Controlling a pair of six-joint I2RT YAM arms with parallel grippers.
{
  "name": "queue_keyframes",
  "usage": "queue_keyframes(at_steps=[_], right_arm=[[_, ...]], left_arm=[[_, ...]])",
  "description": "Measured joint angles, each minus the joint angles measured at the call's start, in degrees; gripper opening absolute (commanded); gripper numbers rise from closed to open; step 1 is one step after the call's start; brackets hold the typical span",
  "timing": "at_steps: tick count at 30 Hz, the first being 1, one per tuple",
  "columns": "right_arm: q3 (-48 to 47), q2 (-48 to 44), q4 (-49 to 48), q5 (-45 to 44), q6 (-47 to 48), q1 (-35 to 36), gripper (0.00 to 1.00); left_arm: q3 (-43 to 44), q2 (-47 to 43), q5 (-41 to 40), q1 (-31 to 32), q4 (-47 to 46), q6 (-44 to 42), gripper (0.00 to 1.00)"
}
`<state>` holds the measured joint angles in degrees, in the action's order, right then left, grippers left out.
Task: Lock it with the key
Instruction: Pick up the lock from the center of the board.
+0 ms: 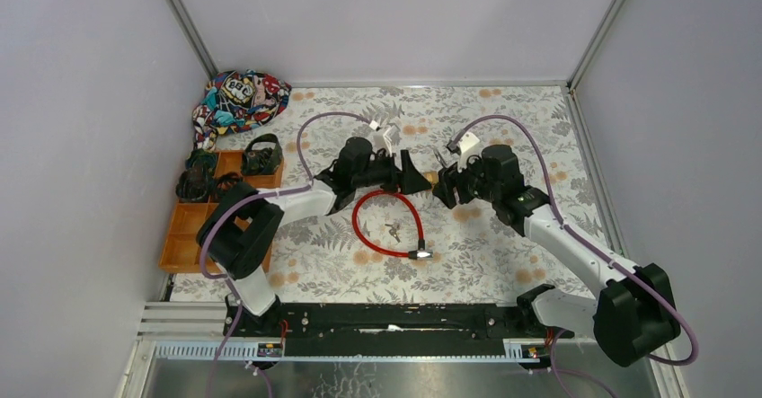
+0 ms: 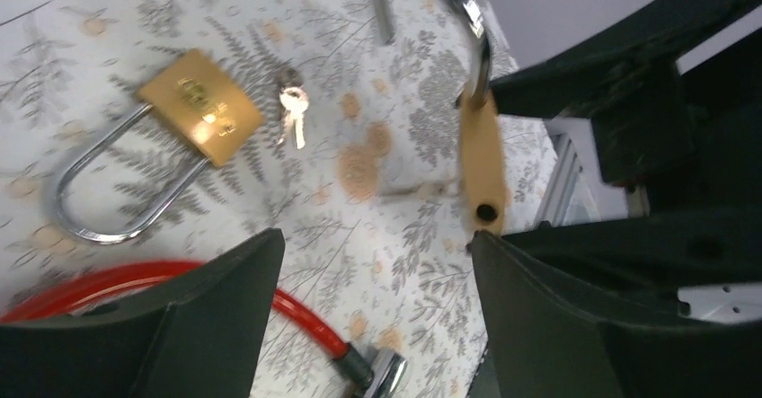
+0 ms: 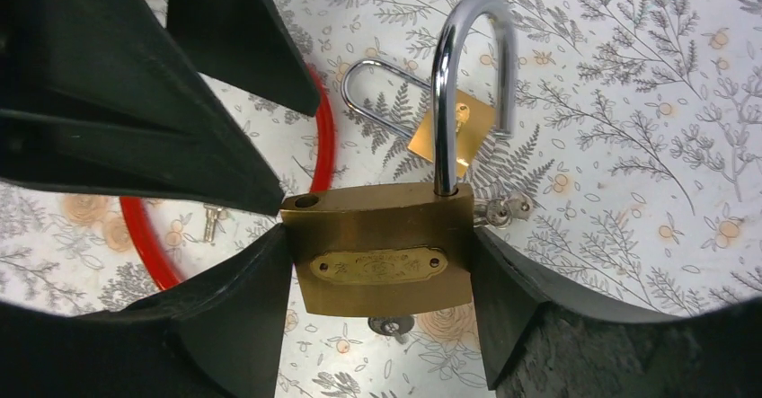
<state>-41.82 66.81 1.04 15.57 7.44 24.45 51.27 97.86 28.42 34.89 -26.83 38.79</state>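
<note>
Right gripper (image 3: 379,254): jaws are clamped on the brass body of the large padlock (image 3: 359,214), which is held above the table (image 2: 395,146) with its shackle (image 3: 467,48) swung open. Left gripper (image 2: 373,241): jaws are held apart over a red cable lock's end, one fingertip at the padlock's narrow edge; contact cannot be told. Beyond: a small padlock (image 2: 202,106) is laid flat, keys (image 2: 292,115) just beside it, the red cable lock (image 2: 305,317) near.

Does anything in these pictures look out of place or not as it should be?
Yes. On the large brass padlock gripped by the right end effector, the shackle is open and turned sideways: its free end points away from the empty hole in the body.
</note>
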Motion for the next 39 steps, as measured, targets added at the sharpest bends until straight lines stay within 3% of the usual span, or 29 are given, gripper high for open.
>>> queue_keyframes(at_steps=[9, 22, 26, 30, 32, 37, 38, 39], right_arm=[[0.3, -0.3, 0.4, 0.4, 2.3, 3.3, 0.0], [-2.5, -0.3, 0.2, 0.5, 3.1, 4.5, 0.0], [-3.1, -0.2, 0.5, 0.4, 3.7, 4.8, 0.0], [-3.5, -0.2, 1.0, 0.2, 4.6, 4.9, 0.0], [-4.4, -0.2, 1.8, 0.5, 5.2, 4.8, 0.16], [-7.8, -0.2, 5.9, 0.4, 5.7, 4.8, 0.85], [-8.8, -0.4, 6.5, 0.3, 5.7, 4.8, 0.96], [-9.6, -0.7, 6.7, 0.2, 5.4, 4.8, 0.99]], left_arm=[[5.9, 2.4, 4.9, 0.3, -3.6, 3.0, 0.64], [5.9, 2.5, 9.2, 1.4, -3.4, 2.5, 0.41], [5.8, 2.2, 10.2, 1.5, -3.5, 2.3, 0.03], [5.5, 2.1, 10.3, 1.3, -3.2, 1.6, 0.0], [5.2, 2.0, 10.6, 1.1, -3.7, 1.4, 0.0], [4.8, 0.8, 11.1, 0.7, -6.3, 1.2, 0.0], [4.8, 0.2, 11.0, 0.6, -6.9, 0.6, 0.0], [4.7, -0.4, 10.9, 0.5, -7.5, 0.0, 0.0]])
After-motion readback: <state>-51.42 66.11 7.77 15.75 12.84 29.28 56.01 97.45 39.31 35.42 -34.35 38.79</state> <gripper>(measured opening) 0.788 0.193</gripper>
